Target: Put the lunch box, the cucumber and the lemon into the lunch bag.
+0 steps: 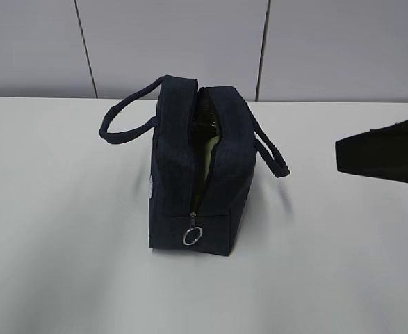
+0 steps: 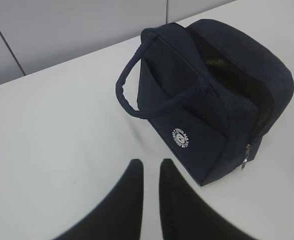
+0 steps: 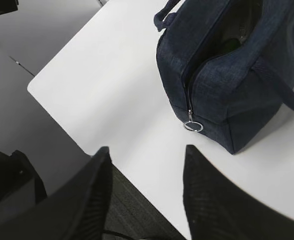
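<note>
The bag (image 1: 193, 174) is left unzipped for loading; left gripper (image 2: 151, 172) nearly closed, right gripper (image 3: 147, 165) parted, nothing held

The left gripper (image 2: 151, 172) has two matte black fingers (image 2: 129, 200), broad at the base, curving and tapering to rounded tips, plain and unmarked. The right gripper (image 3: 147, 155) has the same black curved fingers (image 3: 214, 200), their surface finely textured. In the exterior view the right one shows only as a flat black wedge (image 1: 388, 156).
</note>
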